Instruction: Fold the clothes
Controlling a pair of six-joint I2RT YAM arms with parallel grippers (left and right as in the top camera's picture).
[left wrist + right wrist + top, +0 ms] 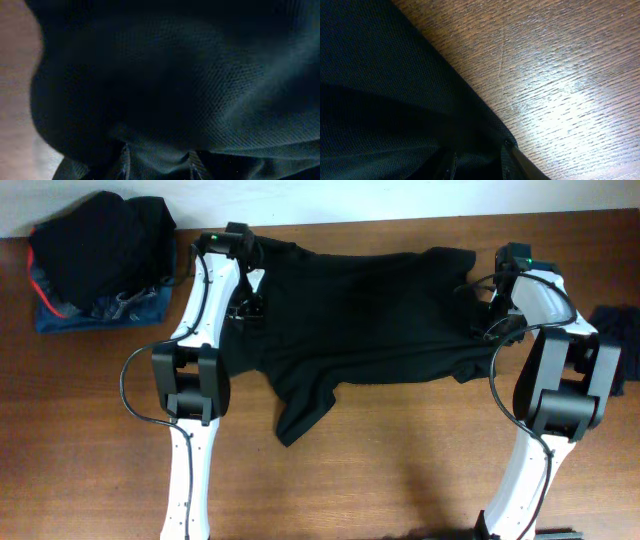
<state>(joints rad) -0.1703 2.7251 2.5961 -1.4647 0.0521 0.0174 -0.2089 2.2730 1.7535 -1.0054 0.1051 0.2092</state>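
Observation:
A black T-shirt (360,310) lies spread sideways across the far half of the wooden table, one sleeve trailing toward the front (300,415). My left gripper (243,305) is at the shirt's left edge, part open at the fabric; in the left wrist view black mesh cloth (175,80) fills the frame and bunches between the fingers (157,167). My right gripper (487,320) is at the shirt's right edge, part open at the cloth; the right wrist view shows the shirt's edge (395,100) lying loose between the fingers (477,167) beside bare wood. No logo shows.
A pile of dark clothes (100,245) on blue denim (90,315) sits at the far left corner. Another dark garment (615,330) lies at the right edge. The bare wooden table (400,460) stretches in front of the shirt.

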